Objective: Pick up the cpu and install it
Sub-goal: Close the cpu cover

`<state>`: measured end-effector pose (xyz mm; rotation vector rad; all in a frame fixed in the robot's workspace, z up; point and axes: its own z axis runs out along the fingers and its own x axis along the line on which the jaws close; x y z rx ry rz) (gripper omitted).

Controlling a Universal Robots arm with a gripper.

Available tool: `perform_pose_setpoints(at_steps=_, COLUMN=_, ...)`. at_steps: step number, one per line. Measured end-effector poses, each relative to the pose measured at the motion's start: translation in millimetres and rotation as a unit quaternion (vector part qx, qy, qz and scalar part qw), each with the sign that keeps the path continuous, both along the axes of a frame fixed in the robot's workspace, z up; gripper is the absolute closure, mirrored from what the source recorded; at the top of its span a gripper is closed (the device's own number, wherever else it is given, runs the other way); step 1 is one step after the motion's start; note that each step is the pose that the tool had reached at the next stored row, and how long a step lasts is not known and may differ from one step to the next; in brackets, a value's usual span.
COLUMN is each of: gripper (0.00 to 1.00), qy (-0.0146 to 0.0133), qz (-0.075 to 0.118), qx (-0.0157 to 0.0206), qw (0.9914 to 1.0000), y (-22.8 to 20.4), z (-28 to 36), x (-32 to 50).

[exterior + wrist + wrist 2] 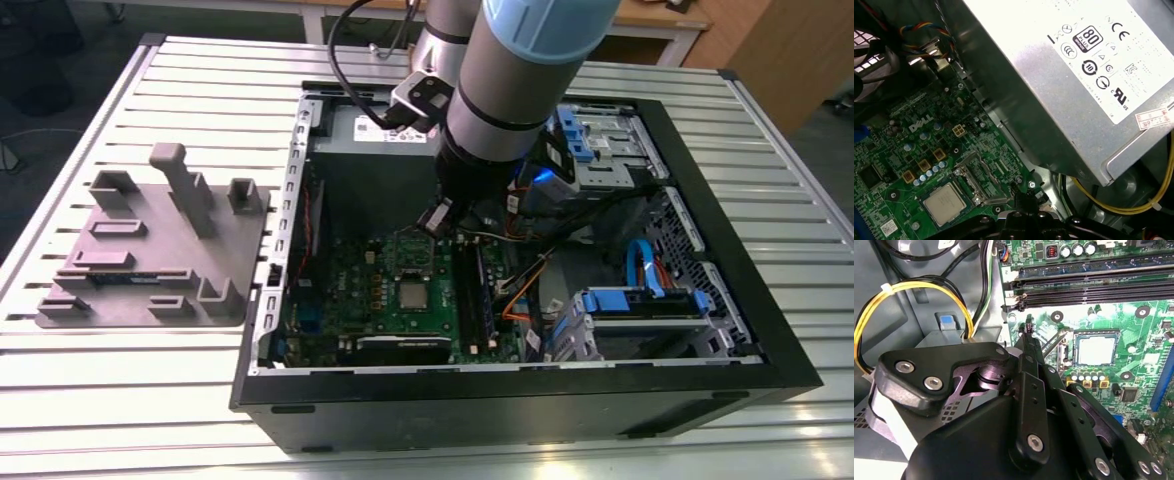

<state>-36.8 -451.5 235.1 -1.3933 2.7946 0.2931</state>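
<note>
While the cpu (pixel 1096 348) already lies in its socket on the motherboard (pixel 387 290) — placing looks done | gripper (pixel 1027 329) just beside socket, jaws closed, holding nothing | socket latch — looks unfastened.

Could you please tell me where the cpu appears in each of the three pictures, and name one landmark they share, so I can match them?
Exterior view: the cpu sits in its socket on the green motherboard, inside the open case, below the arm.
Second wrist view: the cpu lies in the socket, beyond the black claw.
First wrist view: the cpu lies in the socket, beside the open metal latch.
Shared landmark: the green motherboard around the socket.
</note>
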Motion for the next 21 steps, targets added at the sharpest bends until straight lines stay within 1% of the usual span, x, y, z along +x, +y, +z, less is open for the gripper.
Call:
perform_pose_setpoints(at_steps=10, gripper=0.90, qy=0.0001, qz=0.010, qx=-0.0001, qw=0.99995, y=0.0, z=1.2, x=-2.1)
perform_pose_setpoints(at_steps=21, gripper=0.90, qy=0.0001, qz=0.016, qx=-0.0001, qw=0.99986, y=0.5, z=4.9, x=-2.1)
